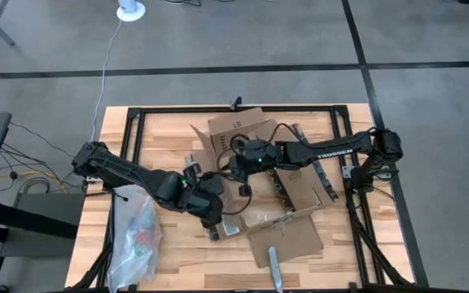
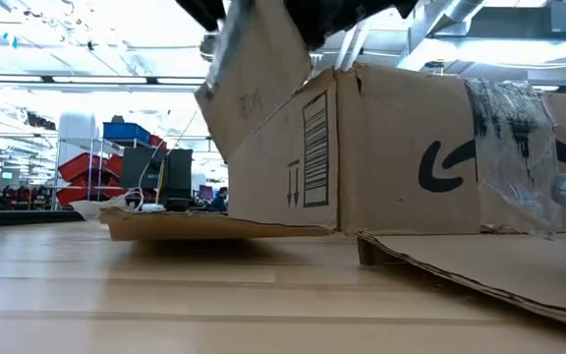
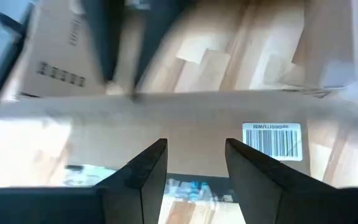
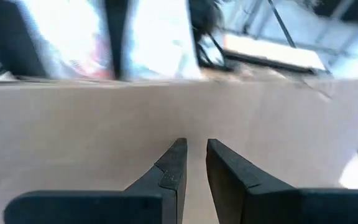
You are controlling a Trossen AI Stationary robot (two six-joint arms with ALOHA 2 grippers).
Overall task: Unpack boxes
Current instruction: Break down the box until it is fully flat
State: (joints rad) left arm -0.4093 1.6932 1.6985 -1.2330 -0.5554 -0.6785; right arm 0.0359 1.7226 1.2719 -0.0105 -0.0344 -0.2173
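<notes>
The brown cardboard box (image 1: pixel 291 175) stands open in the middle of the table, its flaps spread. In the low view the box (image 2: pixel 411 147) shows a smile-arrow print and a tape strip, and its left flap (image 2: pixel 254 88) stands tilted up. My left gripper (image 1: pixel 212 213) is open at the box's near left corner. Its wrist view shows the left gripper (image 3: pixel 196 158) facing a wall with a white barcode label (image 3: pixel 272 140). My right gripper (image 1: pixel 238 168) is over the box's left side. In its own view the right gripper (image 4: pixel 191 152) is almost shut and points at a cardboard face (image 4: pixel 104 137). My right gripper points its nearly closed fingertips (image 4: pixel 176 152) at a broad cardboard face of the box. Whether they touch it cannot be told. In the low view, dark gripper parts cover the top of the raised flap.
A clear plastic bag (image 1: pixel 133 236) with colourful contents lies at the table's near left corner. One box flap (image 1: pixel 287 236) lies flat toward the near edge, with a slim grey object (image 1: pixel 273 268) beside it. Black frame rails (image 1: pixel 133 138) border the table.
</notes>
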